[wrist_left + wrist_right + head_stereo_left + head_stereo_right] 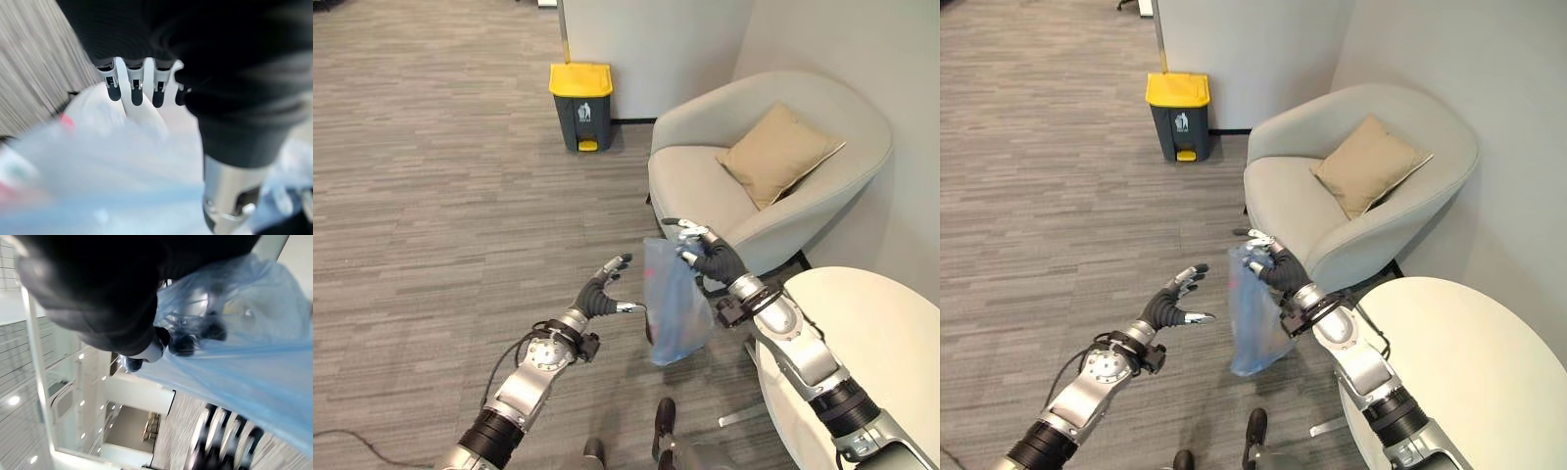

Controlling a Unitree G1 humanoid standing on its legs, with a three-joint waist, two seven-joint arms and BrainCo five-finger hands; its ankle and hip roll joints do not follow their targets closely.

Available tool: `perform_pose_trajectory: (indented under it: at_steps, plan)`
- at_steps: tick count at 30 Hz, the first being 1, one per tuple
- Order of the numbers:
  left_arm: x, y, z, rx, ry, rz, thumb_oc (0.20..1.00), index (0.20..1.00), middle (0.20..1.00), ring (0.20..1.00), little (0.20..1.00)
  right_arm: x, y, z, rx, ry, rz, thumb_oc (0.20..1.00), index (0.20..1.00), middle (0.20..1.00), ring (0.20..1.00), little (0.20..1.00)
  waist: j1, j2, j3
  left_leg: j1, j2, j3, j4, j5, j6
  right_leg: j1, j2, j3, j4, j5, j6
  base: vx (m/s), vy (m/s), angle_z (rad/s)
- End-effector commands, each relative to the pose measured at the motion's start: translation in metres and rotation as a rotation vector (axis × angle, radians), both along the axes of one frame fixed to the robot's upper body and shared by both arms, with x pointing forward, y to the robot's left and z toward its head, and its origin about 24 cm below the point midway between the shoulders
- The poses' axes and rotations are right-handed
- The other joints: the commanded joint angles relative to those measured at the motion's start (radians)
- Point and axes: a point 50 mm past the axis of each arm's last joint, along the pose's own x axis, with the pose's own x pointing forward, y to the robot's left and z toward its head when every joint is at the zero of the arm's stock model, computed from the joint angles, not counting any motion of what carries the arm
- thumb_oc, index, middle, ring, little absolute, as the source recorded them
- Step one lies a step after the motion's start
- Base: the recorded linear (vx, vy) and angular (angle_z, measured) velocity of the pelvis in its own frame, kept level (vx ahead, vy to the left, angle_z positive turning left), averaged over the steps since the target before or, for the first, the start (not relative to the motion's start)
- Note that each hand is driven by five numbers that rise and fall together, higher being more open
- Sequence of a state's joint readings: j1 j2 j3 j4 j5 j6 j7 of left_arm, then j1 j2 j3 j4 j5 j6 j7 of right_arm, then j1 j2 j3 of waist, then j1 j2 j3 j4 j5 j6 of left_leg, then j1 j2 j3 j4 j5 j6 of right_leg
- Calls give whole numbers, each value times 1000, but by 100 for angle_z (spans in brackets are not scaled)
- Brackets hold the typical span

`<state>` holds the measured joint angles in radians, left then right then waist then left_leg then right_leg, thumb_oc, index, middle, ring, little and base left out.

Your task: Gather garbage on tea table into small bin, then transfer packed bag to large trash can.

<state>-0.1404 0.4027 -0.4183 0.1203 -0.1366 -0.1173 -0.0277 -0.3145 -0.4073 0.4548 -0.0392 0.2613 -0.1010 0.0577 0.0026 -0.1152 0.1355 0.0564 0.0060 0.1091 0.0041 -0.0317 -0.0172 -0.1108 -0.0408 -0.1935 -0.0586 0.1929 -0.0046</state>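
Right hand (705, 257) closed on the gathered top of the blue bag (674, 305), which hangs clear of the floor just in front of the armchair (754, 166). Left hand (604, 290) beside the bag, fingers spread, holding nothing. Yellow-lidded trash can (579, 106) stands to the left of the armchair.

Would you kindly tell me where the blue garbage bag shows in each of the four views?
Left eye view: blue garbage bag lower centre, hanging from the right hand.
Right eye view: lower centre.
Left wrist view: just past the fingers.
Right wrist view: draped beside the hand.
Shared landmark: the right hand.
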Motion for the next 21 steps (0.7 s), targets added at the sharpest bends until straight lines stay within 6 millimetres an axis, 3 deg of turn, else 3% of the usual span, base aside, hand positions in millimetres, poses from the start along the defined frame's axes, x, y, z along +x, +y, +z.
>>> perform_pose_trajectory:
  at_steps: [1,9,15,20,21]
  plan:
    - [9,-13,13,-29,-77,-29,1000,1000,1000,1000,1000,0,20,50,170,-171,103,200,200,200,200,200,-7,15,-56,-25,22,-12,-15,-42,-29,115,-10,32,61,-248,95,25,49,-14]
    - [18,-21,6,64,-90,19,1000,1000,1000,1000,1000,-9,64,77,301,-200,281,200,200,200,200,200,5,12,-70,7,15,-9,-50,-32,-20,131,-15,45,55,-241,101,12,35,-4]
    - [20,-25,0,120,-104,46,1000,1000,1000,1000,1000,-15,86,93,350,-227,360,200,200,200,200,200,26,-1,-71,8,14,-15,-57,-27,-18,133,-18,38,55,-239,103,2,2,1]
    - [23,-49,-3,135,-85,-26,1000,1000,1000,1000,1000,-24,110,100,383,-209,451,200,200,200,200,200,35,-15,-72,4,11,-21,-55,-27,-14,131,-23,35,59,-237,105,3,11,3]
    - [26,-57,0,124,-91,-43,598,598,598,598,598,-26,115,101,391,-199,474,200,200,200,200,200,32,-16,-72,3,11,-20,-55,-27,-12,130,-24,37,61,-235,106,0,0,0]
